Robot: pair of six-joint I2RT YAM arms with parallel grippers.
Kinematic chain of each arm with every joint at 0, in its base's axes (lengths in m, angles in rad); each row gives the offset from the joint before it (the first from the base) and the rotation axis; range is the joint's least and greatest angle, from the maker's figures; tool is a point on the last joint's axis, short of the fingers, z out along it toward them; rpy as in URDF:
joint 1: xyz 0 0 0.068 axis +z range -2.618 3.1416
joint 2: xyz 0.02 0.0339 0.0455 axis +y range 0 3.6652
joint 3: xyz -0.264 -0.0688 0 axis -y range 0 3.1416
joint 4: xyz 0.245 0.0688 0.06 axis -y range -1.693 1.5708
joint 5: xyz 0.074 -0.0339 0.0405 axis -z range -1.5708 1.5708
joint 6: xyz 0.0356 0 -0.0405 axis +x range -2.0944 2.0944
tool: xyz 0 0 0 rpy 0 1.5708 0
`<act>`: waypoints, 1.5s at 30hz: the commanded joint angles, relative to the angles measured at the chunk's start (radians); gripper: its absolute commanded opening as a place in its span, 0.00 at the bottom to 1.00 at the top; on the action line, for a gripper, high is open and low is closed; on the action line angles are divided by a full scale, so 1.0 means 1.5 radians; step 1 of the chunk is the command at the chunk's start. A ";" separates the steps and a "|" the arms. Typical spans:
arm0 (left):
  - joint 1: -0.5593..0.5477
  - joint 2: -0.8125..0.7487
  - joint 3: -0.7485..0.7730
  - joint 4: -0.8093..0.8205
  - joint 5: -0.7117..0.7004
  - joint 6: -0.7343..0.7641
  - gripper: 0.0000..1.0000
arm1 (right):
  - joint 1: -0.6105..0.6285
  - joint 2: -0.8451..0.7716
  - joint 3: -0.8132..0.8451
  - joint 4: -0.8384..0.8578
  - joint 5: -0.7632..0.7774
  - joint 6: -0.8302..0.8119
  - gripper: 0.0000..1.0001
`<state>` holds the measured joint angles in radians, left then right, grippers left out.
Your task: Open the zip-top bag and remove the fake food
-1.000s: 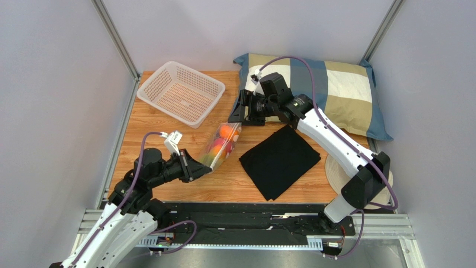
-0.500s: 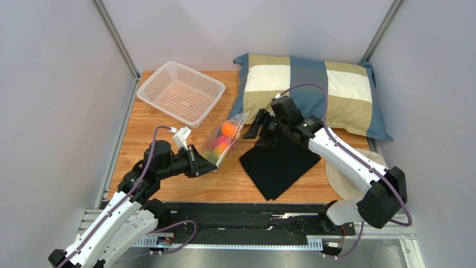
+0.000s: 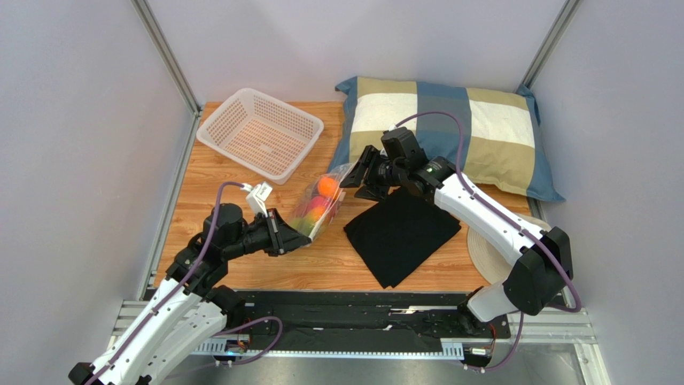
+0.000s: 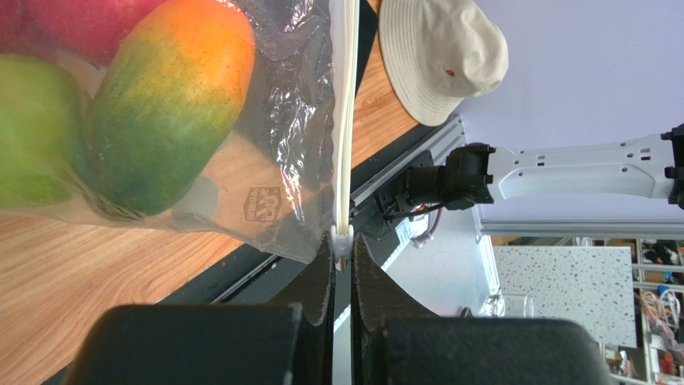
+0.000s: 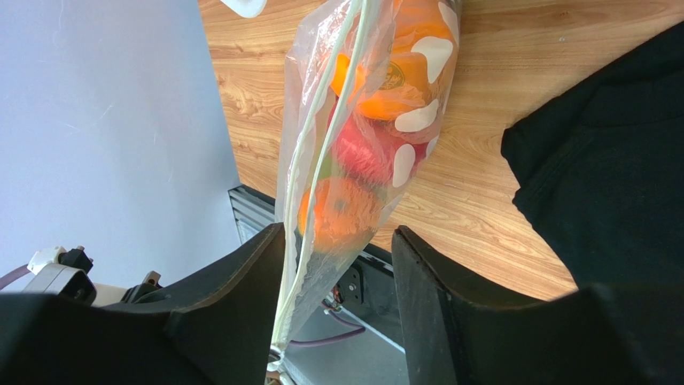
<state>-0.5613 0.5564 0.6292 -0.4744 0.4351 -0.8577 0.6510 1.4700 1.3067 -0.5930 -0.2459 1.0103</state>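
The zip-top bag (image 3: pixel 319 207) is held lengthwise above the wooden desk (image 3: pixel 241 188), running from near left to far right between the two arms. At the bag's near end, the left end effector (image 3: pixel 299 239) is pinched tight on it. In the left wrist view its two fingertips (image 4: pixel 321 265) meet on the tip of the bag's white zip strip, and the crinkled clear plastic (image 4: pixel 285 152) hangs off to one side of that strip. The fake food (image 3: pixel 324 192) is all inside the bag. An orange-and-green fruit (image 4: pixel 168 104) sits closest to the clamped end, with a green one and a red one beside it. Orange and red pieces (image 5: pixel 385 88) show behind the white polka dots further along.

At the bag's far end is the right end effector (image 3: pixel 351 178) with its fingers (image 5: pixel 241 281) apart. The zip edge (image 5: pixel 321 160) runs between them, and whether either finger touches the plastic cannot be told.

Just right of the bag lies a black cloth (image 3: pixel 401 233). Further right, partly under the right arm, is a beige hat (image 3: pixel 480 255). Beyond the bag to the left stands a white lattice basket (image 3: pixel 261 132), and beyond it to the right rests a checked pillow (image 3: pixel 458 128).
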 commanded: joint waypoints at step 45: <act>0.034 0.292 0.278 -0.266 -0.365 0.170 0.00 | 0.128 0.154 0.357 -0.321 -0.029 -0.222 0.00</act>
<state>-0.5468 0.9894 1.0481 -0.8104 -0.0269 -0.6182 0.8417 1.7008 1.7416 -0.9363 -0.2863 0.8104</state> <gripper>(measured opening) 0.009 0.011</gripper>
